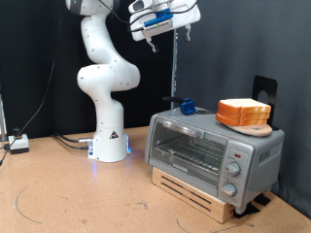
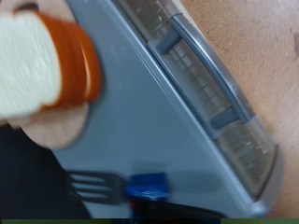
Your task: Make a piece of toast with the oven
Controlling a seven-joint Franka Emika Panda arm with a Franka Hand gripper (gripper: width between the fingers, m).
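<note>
The silver-grey oven [image 1: 214, 150] stands on a wooden base at the exterior view's right, with its glass door shut. The wrist view looks down on the oven's top [image 2: 159, 112] and door handle [image 2: 198, 58]. A stack of bread slices [image 1: 243, 113] lies on a round wooden board [image 1: 255, 128] on the oven's top; the wrist view also shows the stack [image 2: 42, 65] and the board [image 2: 61, 131]. No single slice shows apart from the stack. My gripper [image 1: 154, 34] hangs high above the oven, holding nothing that I can see. Its fingers do not show in the wrist view.
A black-handled tool [image 1: 185, 105] with a blue block on its handle and a dark slotted end lies on the oven's top beside the board; it also shows in the wrist view [image 2: 148, 187]. A thin upright pole [image 1: 175, 68] stands behind the oven. Cables [image 1: 19, 144] lie at the exterior view's left.
</note>
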